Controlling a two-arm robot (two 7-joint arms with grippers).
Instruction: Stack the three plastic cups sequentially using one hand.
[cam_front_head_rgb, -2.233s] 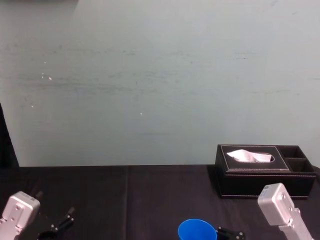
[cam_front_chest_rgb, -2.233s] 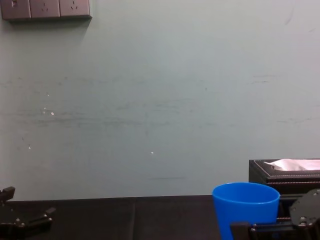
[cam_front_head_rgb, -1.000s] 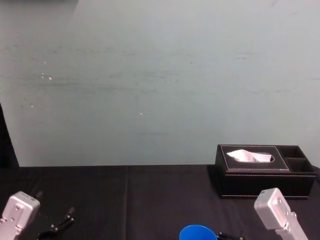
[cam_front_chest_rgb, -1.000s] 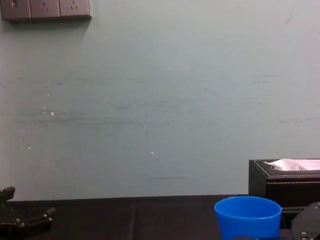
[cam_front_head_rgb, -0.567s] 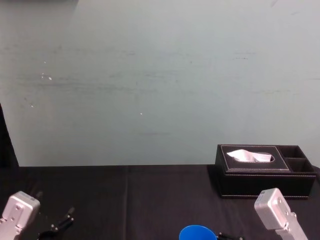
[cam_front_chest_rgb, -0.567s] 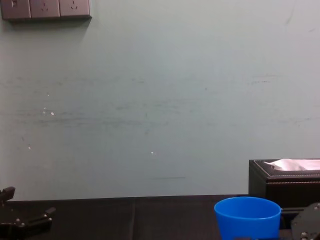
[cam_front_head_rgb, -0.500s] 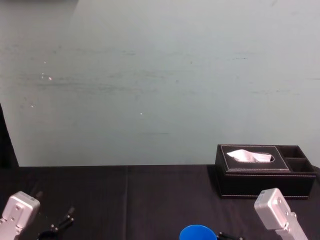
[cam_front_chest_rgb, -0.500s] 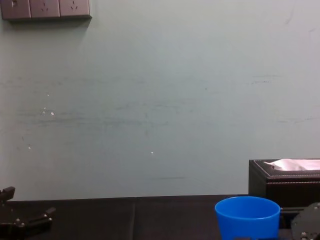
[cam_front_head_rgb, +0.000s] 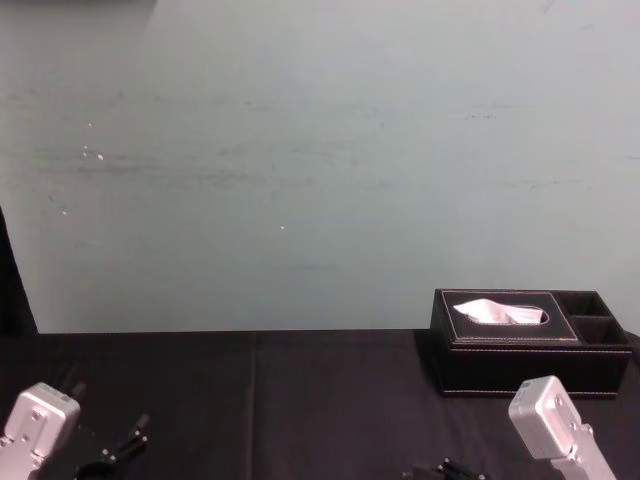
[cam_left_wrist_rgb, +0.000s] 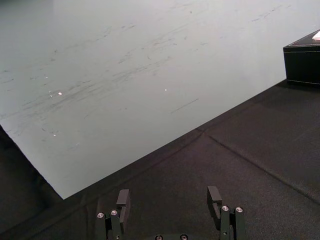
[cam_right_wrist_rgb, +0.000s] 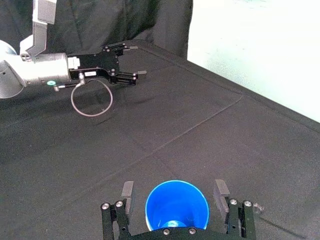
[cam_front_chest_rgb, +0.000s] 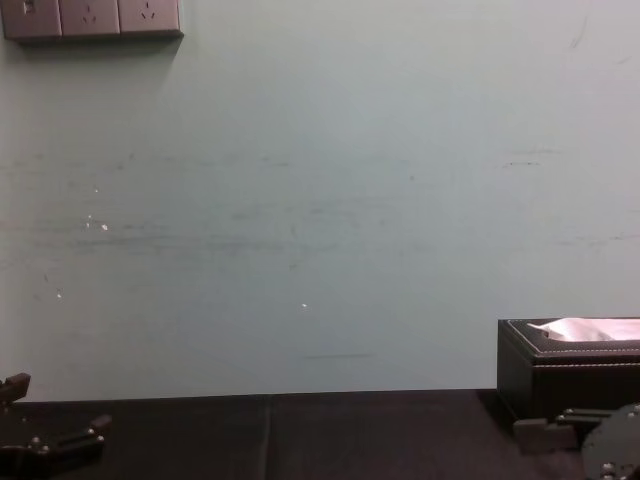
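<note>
The right gripper (cam_right_wrist_rgb: 173, 187) straddles the blue cup (cam_right_wrist_rgb: 176, 210) toward the table's (cam_right_wrist_rgb: 165, 130) near edge. Its jaws are wide, with a gap on each side. Closing off-centre could shove or tip the light tumbler (slick tapered walls may also squirt out of a pinch). The cup looks empty. The tissue box (cam_front_head_rgb: 530, 345) at the far right corner holds a white tissue (cam_front_head_rgb: 498, 313). The left gripper (cam_left_wrist_rgb: 169, 194) idles, jaws wide, toward the near left corner.

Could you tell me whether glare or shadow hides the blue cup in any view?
Right wrist view: the wall washes out white, but the blue cup, inside the open right gripper, is evenly lit. Head view: wall evenly lit, no glare.
</note>
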